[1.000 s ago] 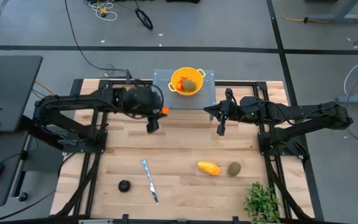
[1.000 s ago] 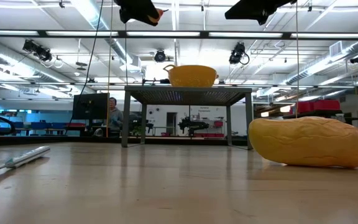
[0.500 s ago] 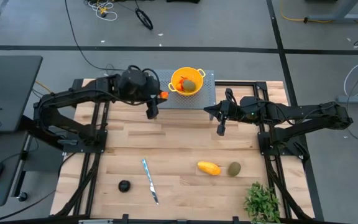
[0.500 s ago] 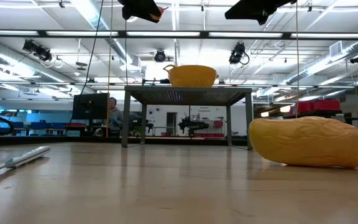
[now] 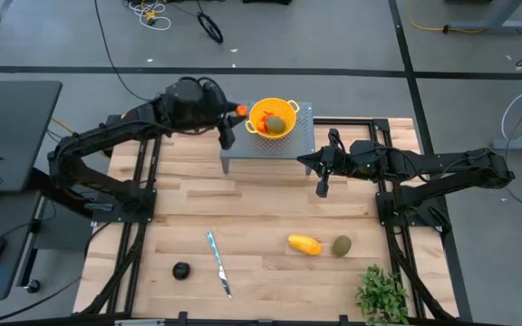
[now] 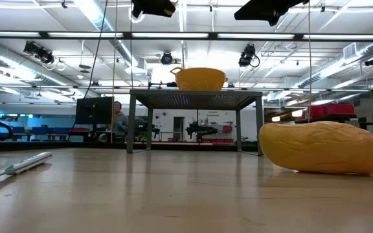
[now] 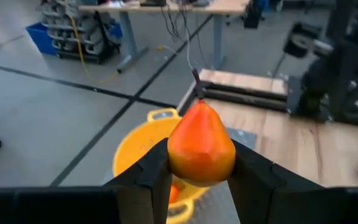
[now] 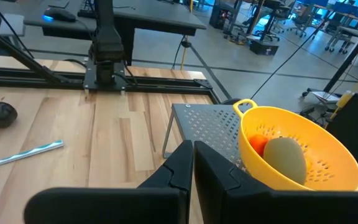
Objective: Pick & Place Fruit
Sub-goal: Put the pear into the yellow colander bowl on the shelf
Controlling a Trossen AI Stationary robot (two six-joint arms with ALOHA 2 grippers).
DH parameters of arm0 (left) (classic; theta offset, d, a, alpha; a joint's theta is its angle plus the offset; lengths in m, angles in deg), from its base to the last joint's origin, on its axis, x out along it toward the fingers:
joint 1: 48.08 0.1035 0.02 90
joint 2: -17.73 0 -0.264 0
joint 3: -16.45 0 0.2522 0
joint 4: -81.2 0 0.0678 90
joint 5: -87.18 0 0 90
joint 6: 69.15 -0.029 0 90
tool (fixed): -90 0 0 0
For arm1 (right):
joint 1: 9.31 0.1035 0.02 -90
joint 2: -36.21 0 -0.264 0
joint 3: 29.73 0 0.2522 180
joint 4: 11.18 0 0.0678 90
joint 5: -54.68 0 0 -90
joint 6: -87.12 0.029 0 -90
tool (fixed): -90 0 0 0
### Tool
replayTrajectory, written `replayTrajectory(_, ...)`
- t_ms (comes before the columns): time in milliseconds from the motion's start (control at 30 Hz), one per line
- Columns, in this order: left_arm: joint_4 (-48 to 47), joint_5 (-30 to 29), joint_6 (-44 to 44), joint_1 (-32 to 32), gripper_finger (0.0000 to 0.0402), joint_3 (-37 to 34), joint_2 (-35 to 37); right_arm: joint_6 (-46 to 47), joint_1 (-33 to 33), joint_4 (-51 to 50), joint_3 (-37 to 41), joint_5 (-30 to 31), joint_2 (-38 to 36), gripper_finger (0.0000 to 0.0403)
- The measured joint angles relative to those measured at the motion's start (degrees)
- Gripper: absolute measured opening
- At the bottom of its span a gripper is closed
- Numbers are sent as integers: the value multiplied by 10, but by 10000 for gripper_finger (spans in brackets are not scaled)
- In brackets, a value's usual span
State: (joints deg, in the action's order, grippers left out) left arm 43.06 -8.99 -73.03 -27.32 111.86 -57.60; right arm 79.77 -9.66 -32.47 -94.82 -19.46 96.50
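The small orange-red fruit sits clamped between the fingers of our left gripper, pear-shaped, its long axis running straight out from the wrist with the narrow stemmed end pointing away from us. What the drop turns on is where the yellow colander lies from it: in the high view the fruit hangs just beside the colander's left rim, not yet over the bowl. In the left wrist view the colander lies below and beyond the fruit. We judge that we need a short carry toward the right before letting go.

The colander stands on a small grey perforated stand at the far edge of the table, and already holds an olive-green oval and an orange-red piece.

Our right gripper waits over the table just right of the stand, its fingers pressed together on nothing. It is nearer the yellow-orange oblong and the second green oval, which lie side by side, the oblong's long axis running left to right. The dark round fruit lies on the left side, beside the silver knife.
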Motion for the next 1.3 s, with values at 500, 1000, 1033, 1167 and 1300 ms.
replayTrajectory(500, 55, 26, -3, 43, 138, 0, -4, 0, 0, 0, 0, 1, 0, 22)
replayTrajectory(1000, 157, 54, -14, 70, 137, 0, -99, 0, 0, 0, 0, 1, 0, 22)
replayTrajectory(1033, 157, 60, -13, 73, 138, 0, -102, 0, 0, 0, 0, 1, 0, 22)
replayTrajectory(1167, 165, 73, -12, 82, 138, 0, -105, 0, 0, 0, 0, 1, 0, 22)
replayTrajectory(1300, 164, 75, -11, 91, 137, -1, -108, 0, 0, -1, 0, 1, 0, 22)
